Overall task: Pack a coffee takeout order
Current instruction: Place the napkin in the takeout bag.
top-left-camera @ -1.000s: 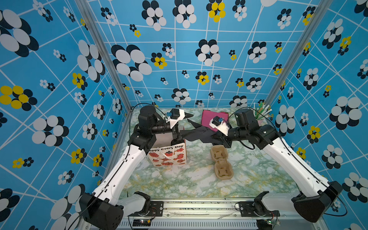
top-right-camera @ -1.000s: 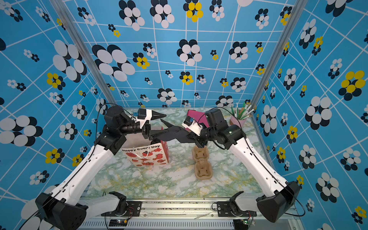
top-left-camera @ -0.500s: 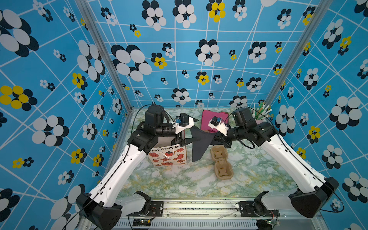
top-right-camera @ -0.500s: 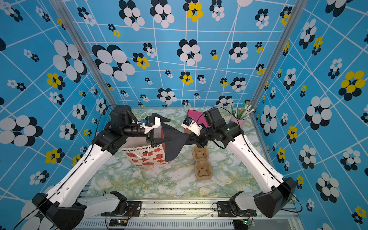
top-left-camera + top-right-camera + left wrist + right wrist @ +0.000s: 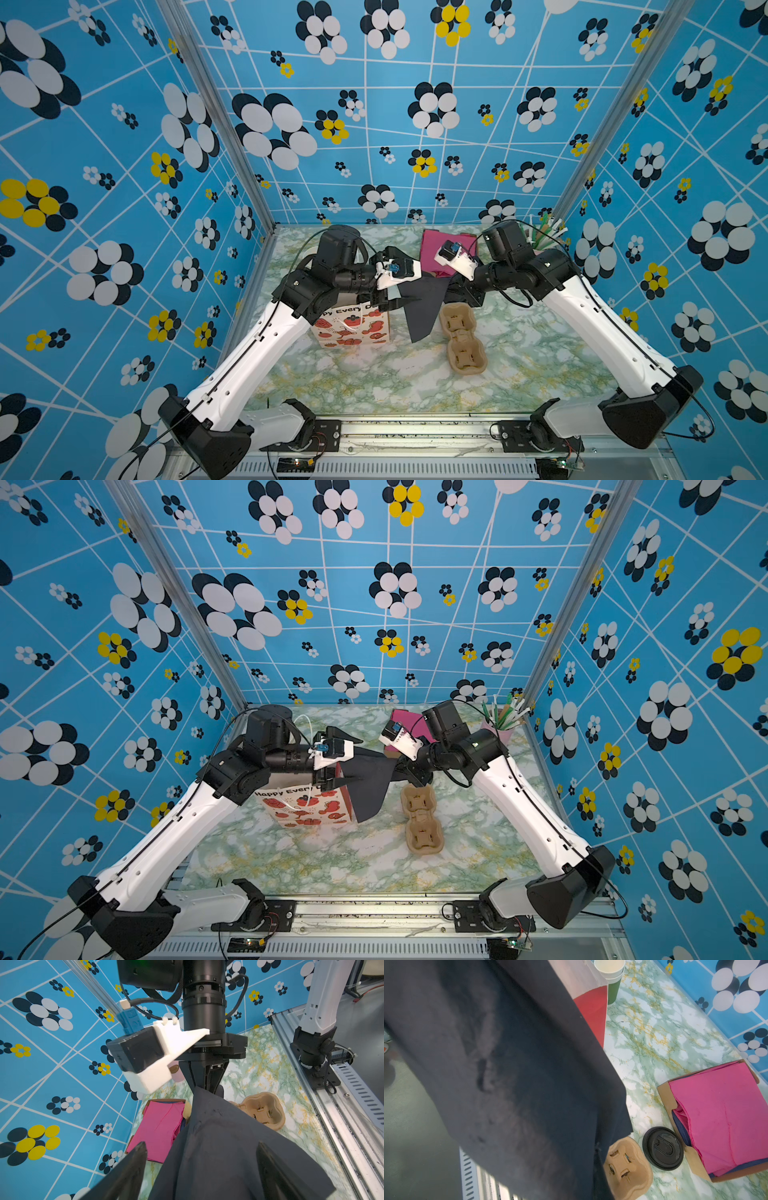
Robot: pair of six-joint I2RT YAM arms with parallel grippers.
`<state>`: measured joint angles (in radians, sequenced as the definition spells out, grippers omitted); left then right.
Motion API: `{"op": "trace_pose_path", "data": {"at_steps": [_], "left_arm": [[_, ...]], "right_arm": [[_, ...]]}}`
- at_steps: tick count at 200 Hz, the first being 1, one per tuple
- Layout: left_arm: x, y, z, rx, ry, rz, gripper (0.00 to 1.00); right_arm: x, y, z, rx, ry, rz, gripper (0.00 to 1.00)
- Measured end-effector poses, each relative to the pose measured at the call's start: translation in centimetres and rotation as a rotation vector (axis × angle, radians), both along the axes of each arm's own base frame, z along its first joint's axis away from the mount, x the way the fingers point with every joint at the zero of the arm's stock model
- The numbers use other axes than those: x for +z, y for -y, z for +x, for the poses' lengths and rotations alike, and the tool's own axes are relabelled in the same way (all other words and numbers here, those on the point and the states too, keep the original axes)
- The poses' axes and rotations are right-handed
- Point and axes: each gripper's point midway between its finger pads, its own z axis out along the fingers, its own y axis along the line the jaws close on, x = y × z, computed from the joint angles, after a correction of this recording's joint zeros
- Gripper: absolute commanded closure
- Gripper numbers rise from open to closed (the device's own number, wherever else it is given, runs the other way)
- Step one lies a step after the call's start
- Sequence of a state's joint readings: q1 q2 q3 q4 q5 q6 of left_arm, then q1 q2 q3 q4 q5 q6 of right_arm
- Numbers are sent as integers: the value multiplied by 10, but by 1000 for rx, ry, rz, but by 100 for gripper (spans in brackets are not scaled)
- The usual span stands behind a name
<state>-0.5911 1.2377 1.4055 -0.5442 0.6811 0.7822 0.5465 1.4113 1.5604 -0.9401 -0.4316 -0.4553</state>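
Note:
A black napkin (image 5: 424, 309) (image 5: 370, 789) hangs in the air by one corner, just right of the gift bag (image 5: 353, 328) (image 5: 307, 808). My right gripper (image 5: 455, 291) (image 5: 401, 771) is shut on that corner, its fingertips (image 5: 204, 1084) pinching the paper. My left gripper (image 5: 399, 298) (image 5: 337, 779) (image 5: 201, 1145) is open, one finger on each side of the napkin (image 5: 228, 1157), beside the bag's top. In the right wrist view the napkin (image 5: 508, 1064) covers the jaws. A round black lid (image 5: 662, 1148) lies on the table by the napkin box.
A brown cup carrier (image 5: 461, 336) (image 5: 422, 820) (image 5: 627, 1169) lies mid-table. A cardboard box of pink napkins (image 5: 436, 253) (image 5: 716, 1115) sits at the back. Stacked paper cups, the outer one green (image 5: 613, 991), stand behind the bag. A pink cup of stirrers (image 5: 503, 725) is back right.
The left arm has moved right, bringing its open jaws around the napkin. The napkin, stretched out sideways a second ago, now hangs down from the right gripper.

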Motion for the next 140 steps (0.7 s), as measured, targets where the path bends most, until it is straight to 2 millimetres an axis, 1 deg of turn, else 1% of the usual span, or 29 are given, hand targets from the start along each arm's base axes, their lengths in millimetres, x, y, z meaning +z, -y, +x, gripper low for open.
{"op": "trace_pose_path", "data": {"at_steps": [21, 42, 65, 117, 140], "left_arm": [[-8, 2, -2, 10, 15, 45, 16], [-11, 1, 0, 30, 37, 68, 15], [-13, -4, 3, 64, 74, 90, 15], [-23, -17, -4, 100, 222, 156, 15], [-22, -21, -1, 118, 284, 173, 15]], "right_arm": [[-4, 2, 3, -16, -15, -25, 100], [-2, 3, 9, -36, -13, -37, 100], [0, 5, 11, -58, -13, -51, 100], [2, 10, 14, -81, -26, -73, 100], [1, 10, 13, -80, -30, -76, 100]]}}
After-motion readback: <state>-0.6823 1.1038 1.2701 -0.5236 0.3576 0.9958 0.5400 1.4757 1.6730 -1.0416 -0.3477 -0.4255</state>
